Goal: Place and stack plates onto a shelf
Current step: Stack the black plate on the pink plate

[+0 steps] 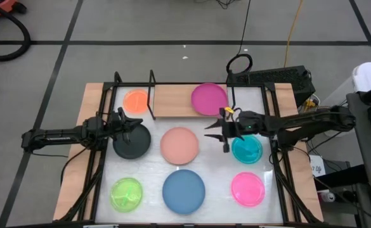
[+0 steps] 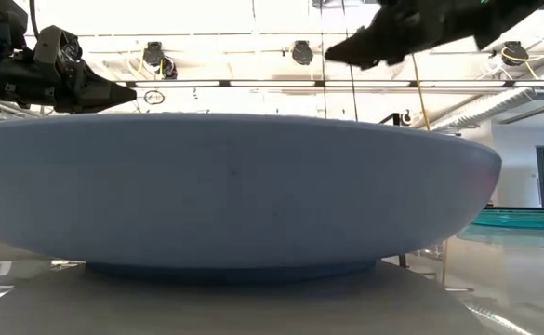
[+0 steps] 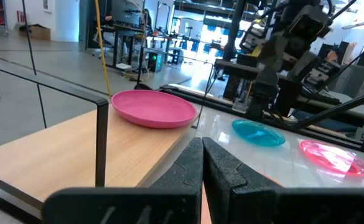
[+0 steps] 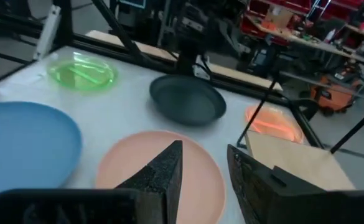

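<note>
The magenta plate (image 1: 208,99) lies flat on the light-wood shelf (image 1: 172,101). On the white tabletop lie the orange plate (image 1: 135,100), just left of the shelf, and the black (image 1: 132,142), salmon (image 1: 179,145), teal (image 1: 247,149), lime green (image 1: 127,194), blue (image 1: 184,191) and hot pink (image 1: 247,189) plates. My left gripper (image 1: 134,125) is shut and empty, raised over the black plate's far edge; its wrist view looks along the shelf (image 3: 76,146) at the magenta plate (image 3: 154,107). My right gripper (image 1: 215,134) hovers between the salmon and teal plates, fingers (image 4: 163,171) open and empty.
Thin black uprights (image 1: 151,95) stand at the shelf's ends, one close to the orange plate. The table's black frame rails (image 1: 99,158) run along both sides. In the low view the blue plate (image 2: 234,186) fills the foreground and hides the table behind it.
</note>
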